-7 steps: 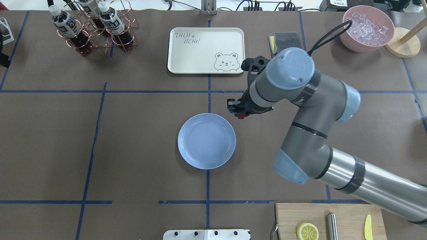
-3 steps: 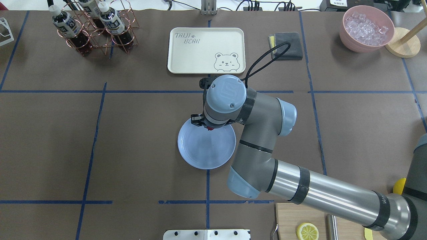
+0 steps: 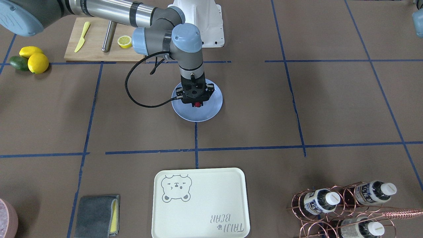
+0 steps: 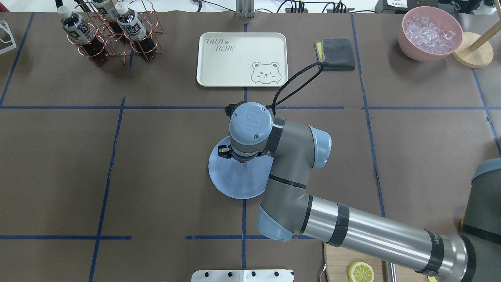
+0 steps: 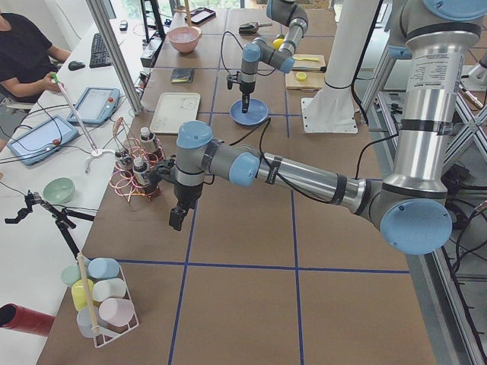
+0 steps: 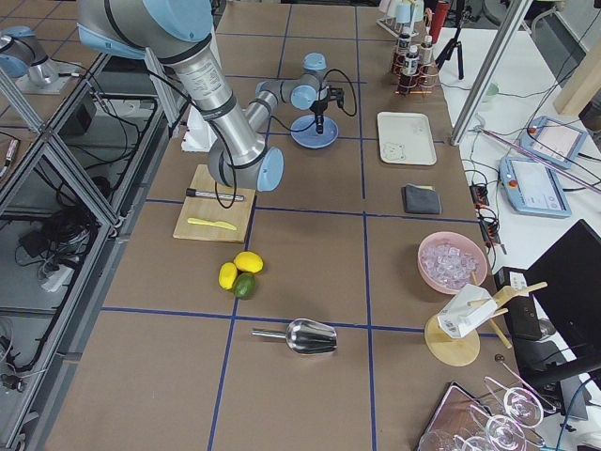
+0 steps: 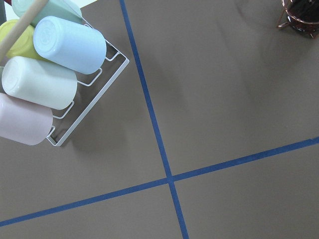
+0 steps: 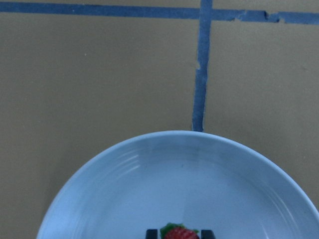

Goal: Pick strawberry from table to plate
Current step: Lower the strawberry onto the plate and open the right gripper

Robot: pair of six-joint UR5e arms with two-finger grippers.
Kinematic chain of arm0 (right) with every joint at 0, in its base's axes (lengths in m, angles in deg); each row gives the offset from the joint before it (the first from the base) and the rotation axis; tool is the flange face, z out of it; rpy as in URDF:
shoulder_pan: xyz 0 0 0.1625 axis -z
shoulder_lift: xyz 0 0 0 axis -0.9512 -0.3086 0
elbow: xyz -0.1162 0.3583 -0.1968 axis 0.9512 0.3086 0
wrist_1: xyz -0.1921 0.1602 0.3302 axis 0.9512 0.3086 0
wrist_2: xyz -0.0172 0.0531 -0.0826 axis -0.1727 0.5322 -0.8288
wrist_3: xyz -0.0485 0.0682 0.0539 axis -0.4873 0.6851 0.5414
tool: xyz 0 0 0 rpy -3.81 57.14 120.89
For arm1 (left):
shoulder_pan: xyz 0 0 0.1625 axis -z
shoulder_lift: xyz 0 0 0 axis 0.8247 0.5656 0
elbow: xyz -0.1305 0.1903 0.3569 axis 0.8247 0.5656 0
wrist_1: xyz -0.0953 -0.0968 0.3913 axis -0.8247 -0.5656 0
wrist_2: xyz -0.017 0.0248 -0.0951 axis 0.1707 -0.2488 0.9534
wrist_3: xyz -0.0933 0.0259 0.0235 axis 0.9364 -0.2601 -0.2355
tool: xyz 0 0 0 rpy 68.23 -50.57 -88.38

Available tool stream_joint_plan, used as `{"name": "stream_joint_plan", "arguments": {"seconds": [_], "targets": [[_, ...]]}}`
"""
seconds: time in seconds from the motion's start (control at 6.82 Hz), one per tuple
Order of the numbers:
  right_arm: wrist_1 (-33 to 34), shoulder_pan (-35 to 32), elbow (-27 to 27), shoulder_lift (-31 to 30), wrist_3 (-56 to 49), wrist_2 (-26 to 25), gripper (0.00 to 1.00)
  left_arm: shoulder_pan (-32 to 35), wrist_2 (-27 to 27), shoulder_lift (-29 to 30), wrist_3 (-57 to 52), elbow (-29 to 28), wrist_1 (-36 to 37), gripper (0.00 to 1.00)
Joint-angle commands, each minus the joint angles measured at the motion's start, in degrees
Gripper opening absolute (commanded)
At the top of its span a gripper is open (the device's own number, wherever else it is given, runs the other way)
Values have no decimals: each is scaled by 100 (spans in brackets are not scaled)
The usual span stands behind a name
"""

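Observation:
The strawberry (image 8: 178, 233), small and red with a green top, is pinched between the fingers of my right gripper (image 3: 197, 100), which is shut on it. It hangs over the far half of the light-blue plate (image 4: 231, 182), inside the rim; whether it touches the plate I cannot tell. In the front-facing view the berry (image 3: 197, 104) pokes out below the black fingers. The plate (image 3: 185, 114) rests mid-table on the brown paper table (image 4: 156, 156). My left gripper (image 5: 176, 219) hovers over the table's left end, seen only from the side, so I cannot tell its state.
A cream bear tray (image 4: 242, 58) lies beyond the plate. A copper bottle rack (image 4: 109, 31) stands at the far left, a grey cloth (image 4: 336, 53) and a pink ice bowl (image 4: 430, 33) at the far right. A cutting board (image 3: 99, 43) and lemons (image 3: 33, 59) sit near the robot's right.
My right arm has swung left with the strawberry, from beside the plate's far-right rim to over the plate. The plate has not moved.

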Motion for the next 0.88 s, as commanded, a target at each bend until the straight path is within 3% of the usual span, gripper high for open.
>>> {"name": "stream_joint_plan", "arguments": {"seconds": [0.0, 0.15, 0.44, 0.59, 0.73], "targets": [[0, 8, 34, 89, 296, 30, 95, 6, 0, -9, -4, -8, -8, 100], [0, 8, 17, 89, 341, 30, 100, 14, 9, -9, -4, 0, 0, 100], [78, -79, -149, 63, 342, 65, 100, 23, 9, 0, -4, 0, -8, 100], [653, -402, -594, -24, 211, 126, 100, 23, 9, -9, -4, -8, 0, 100], [1129, -866, -1138, -416, -408, 501, 100, 23, 105, -9, -4, -34, 26, 100]]}}
